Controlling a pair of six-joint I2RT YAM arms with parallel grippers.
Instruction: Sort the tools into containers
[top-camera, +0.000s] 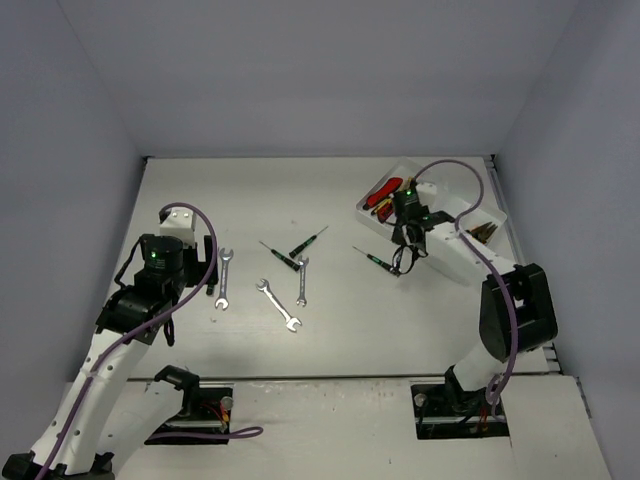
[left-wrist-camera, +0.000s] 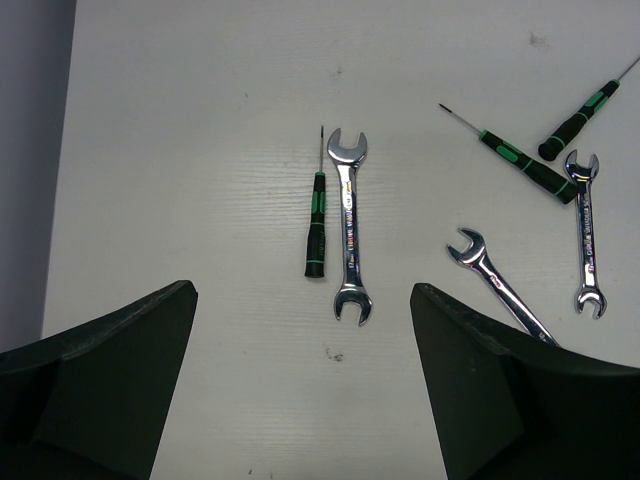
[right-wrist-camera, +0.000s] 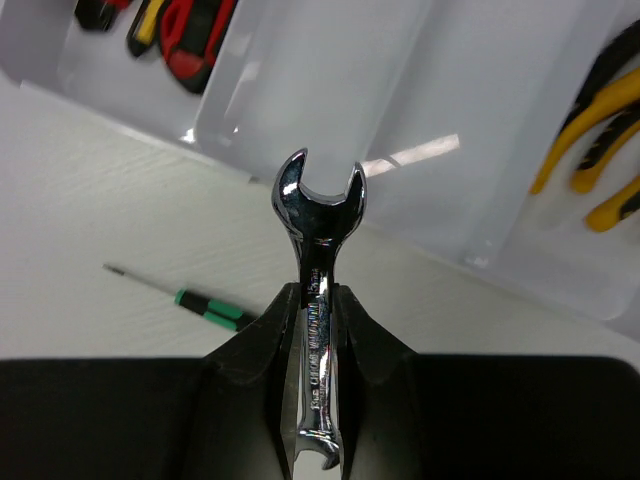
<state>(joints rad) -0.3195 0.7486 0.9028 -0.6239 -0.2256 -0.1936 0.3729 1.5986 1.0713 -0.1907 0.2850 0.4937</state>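
My right pincer (right-wrist-camera: 318, 300) is clamped on a silver wrench (right-wrist-camera: 320, 200) — head at the tray's (right-wrist-camera: 470, 130) near rim, a bare compartment (right-wrist-camera: 330, 90) at twelve o'clock. I should carry it well inside, go low, then let go. My left pincer (left-wrist-camera: 300, 345) hangs wide open, empty.

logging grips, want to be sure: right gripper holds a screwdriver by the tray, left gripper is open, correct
Not a screwdriver: the right gripper is shut on a silver wrench by the tray, as the right wrist view shows. The left gripper is open.
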